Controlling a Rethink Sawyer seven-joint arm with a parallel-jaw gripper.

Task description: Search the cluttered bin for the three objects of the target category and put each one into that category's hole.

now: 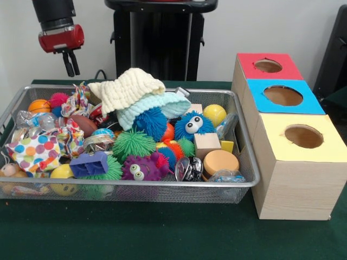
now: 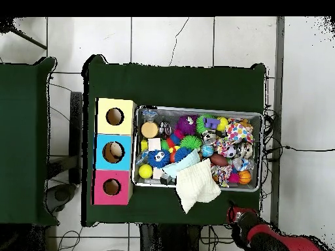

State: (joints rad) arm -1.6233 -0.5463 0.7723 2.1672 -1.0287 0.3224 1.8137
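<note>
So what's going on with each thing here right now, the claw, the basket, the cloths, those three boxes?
Gripper: raised beyond the bin's corner, holding nothing, fingers close together.
Wire bin: crammed with toys.
Cream knitted cloth: heaped on top, draped over the bin's far rim.
Light blue cloth: lying under the cream one.
Red box, blue box, yellow box: holes open.

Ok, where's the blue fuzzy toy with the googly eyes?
In the front view, the blue fuzzy toy sits right of centre in the bin, beside the yellow ball.
</note>
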